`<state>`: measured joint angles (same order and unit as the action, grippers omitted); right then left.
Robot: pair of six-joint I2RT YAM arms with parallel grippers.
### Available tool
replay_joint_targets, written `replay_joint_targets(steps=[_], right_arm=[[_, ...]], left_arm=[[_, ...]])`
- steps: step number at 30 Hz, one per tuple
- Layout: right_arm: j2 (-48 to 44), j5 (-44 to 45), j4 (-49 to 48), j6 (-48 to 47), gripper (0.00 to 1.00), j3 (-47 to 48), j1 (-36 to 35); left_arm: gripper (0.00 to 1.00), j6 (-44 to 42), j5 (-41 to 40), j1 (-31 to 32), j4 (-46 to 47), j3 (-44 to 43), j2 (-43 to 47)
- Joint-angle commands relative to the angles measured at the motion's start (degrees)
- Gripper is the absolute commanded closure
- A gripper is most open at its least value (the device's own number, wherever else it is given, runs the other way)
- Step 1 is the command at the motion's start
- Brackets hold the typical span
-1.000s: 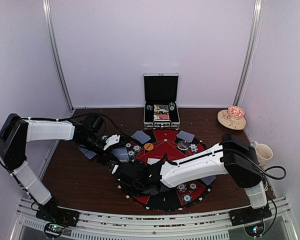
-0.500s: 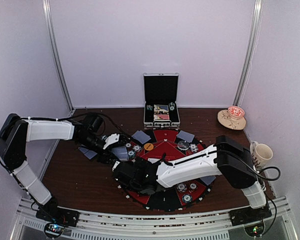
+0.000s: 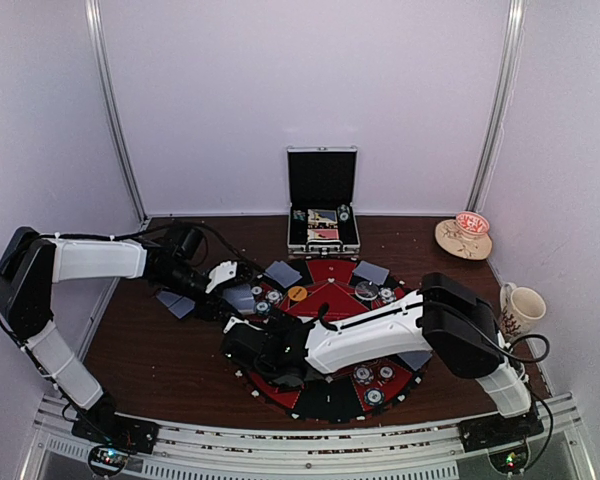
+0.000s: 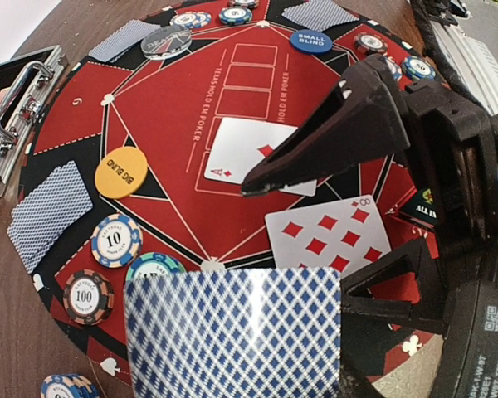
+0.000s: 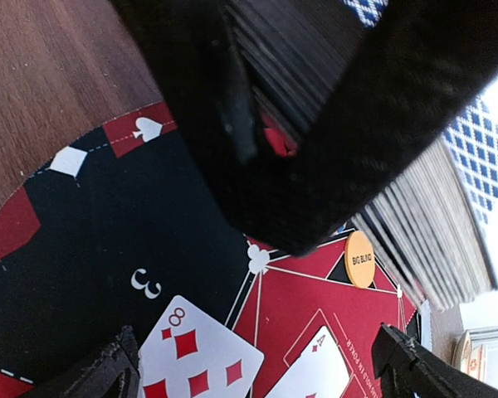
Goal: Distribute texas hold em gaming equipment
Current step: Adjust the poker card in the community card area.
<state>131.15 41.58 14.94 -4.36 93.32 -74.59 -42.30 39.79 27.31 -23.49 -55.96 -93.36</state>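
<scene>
**A:** While the right gripper [image 5: 253,365] hangs over the poker mat [image 4: 174,108], log its fingers [image 4: 332,133]: spread wide, nothing between them. The eight of diamonds [image 4: 328,240] lies face up under the gap, right of centre in the left wrist view.

**B:** Noted. Left gripper [image 3: 230,290]?

**A:** Clamped on the deck [image 4: 232,332], blue backs up, bottom centre of the left wrist view. The right wrist view shows the stacked card edges between its dark fingers at the top of frame.

**B:** Rest of the kit?

**A:** Ace of diamonds [image 4: 241,149] face up mid-frame, just below three printed card boxes [image 4: 249,79]. Big blind disc [image 4: 121,172] to its left, small blind disc [image 4: 310,41] at the top. Chips [image 4: 115,240] at lower left and along the top rim. A dealt hand [image 4: 50,211], backs up, at the left edge. The open case [image 3: 323,215] is at the back of the top view.

**B:** Step in hand?

**A:** Judgement only: laying board cards, next one due off the deck. The eight sits askew, beside the ace and not square to it.

**B:** How to do it well?

**A:** Bring the open fingers onto the top card alone and pinch near its free edge. Slide it off rather than lift, so only one card parts. Left grip firm, deck level. Set the card down square, clear of the ace. Risks: drawing two cards, or nudging the eight on the way past
</scene>
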Motion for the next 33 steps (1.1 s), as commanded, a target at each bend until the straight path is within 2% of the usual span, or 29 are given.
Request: replay_joint_targets(steps=[1,6,13,19,24,28,33], right_arm=[[-0.27,6.23,-0.54,1.81,0.00,-0.07,3.86],[0.82,11.34,1.47,2.25,0.00,1.94,3.96],[-0.58,11.80,0.80,2.82,0.00,2.08,4.09],[-8.85,5.11,-4.22,-0.43,0.00,-4.11,3.04],[-13.90,-0.97,-1.69,-3.20,0.00,-7.98,1.16],[-13.60,-3.68,1.76,-4.19,0.00,-7.04,-0.24],[-8.91,-4.14,8.28,-4.52,0.00,-2.12,-1.73]], left_arm=[[0.55,-0.67,2.91,1.07,-3.32,-0.43,0.66],[0.55,-0.63,2.92,1.05,-3.34,-0.34,0.74],[0.54,-0.62,3.01,1.14,-3.32,-0.40,0.73],[0.54,-0.67,2.92,1.08,-3.32,-0.30,0.84],[0.54,-0.74,3.05,1.07,-3.32,-0.38,0.78],[0.55,-0.61,3.10,1.06,-3.33,-0.45,0.77],[0.54,-0.56,3.10,1.08,-3.32,-0.32,0.99]])
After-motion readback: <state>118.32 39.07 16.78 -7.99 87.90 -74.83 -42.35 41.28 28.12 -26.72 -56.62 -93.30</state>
